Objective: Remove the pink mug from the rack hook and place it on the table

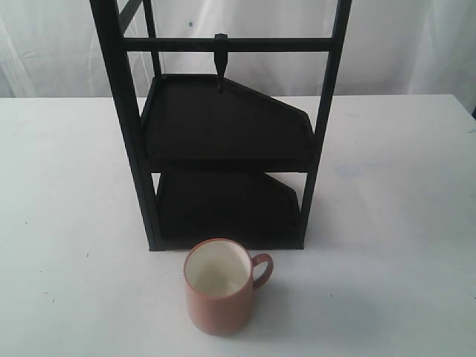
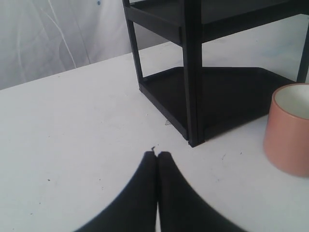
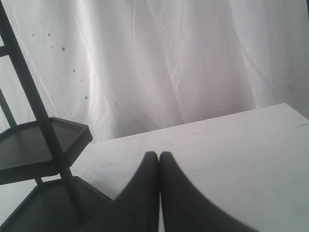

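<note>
Pink mug upright on white table, just in front of black 2-shelf rack, handle twd right in ext. view; well below rack hook on top crossbar; left gripper clenched tight, empty, over table nr rack's corner; right gripper likewise clenched, empty.
</note>
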